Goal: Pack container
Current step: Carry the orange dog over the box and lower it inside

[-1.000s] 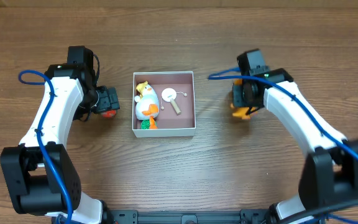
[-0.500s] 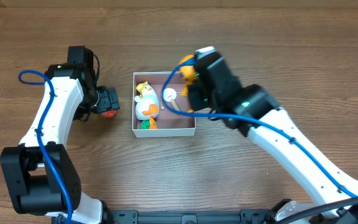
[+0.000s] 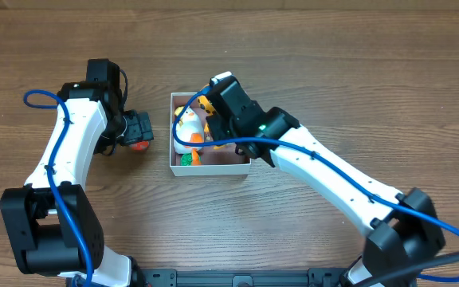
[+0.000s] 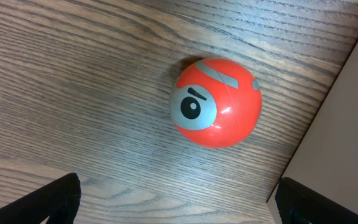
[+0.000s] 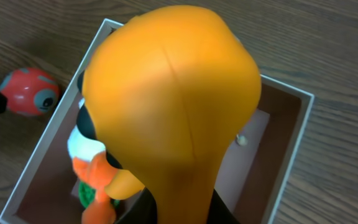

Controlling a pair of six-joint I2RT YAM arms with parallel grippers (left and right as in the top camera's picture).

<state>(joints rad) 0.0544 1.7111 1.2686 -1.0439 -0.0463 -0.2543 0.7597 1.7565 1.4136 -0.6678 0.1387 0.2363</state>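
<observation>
The container [image 3: 210,168] is a small square white box with a pink inside [image 5: 272,134] at the table's middle. A white duck toy [image 3: 186,131] lies in its left half. My right gripper [image 3: 211,112] is over the box, shut on an orange toy [image 5: 173,112] that fills the right wrist view. My left gripper [image 3: 138,131] is open, low over a red ball [image 4: 215,102] with a grey eye mark, just left of the box. The ball also shows in the right wrist view [image 5: 28,92]. The box wall [image 4: 347,124] shows at the right of the left wrist view.
The duck's orange feet and a green piece [image 5: 87,193] lie at the box's front left. A small white round piece [image 5: 242,140] lies on the pink floor. Wood table [image 3: 373,72] lies all round.
My right arm has swung left from the table's right side, carrying the orange toy over the box. The left arm has not moved.
</observation>
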